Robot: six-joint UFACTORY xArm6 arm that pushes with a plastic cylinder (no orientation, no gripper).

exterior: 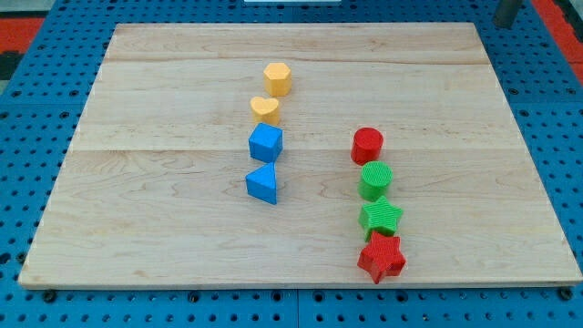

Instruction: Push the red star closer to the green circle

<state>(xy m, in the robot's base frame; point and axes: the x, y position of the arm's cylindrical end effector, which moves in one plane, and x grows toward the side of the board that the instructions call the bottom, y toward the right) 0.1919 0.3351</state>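
The red star (382,257) lies near the board's bottom edge, right of centre. It touches the green star (380,217) just above it. The green circle (374,180) sits above the green star, and a red circle (367,145) stands above that, all in one column. My tip does not show among the blocks; only a dark rod end (506,12) shows at the view's top right corner, off the board and far from every block.
A second column stands left of centre: a yellow hexagon (277,78), a yellow heart (265,110), a blue cube (265,143) and a blue triangle (262,184). The wooden board (137,182) lies on a blue pegboard.
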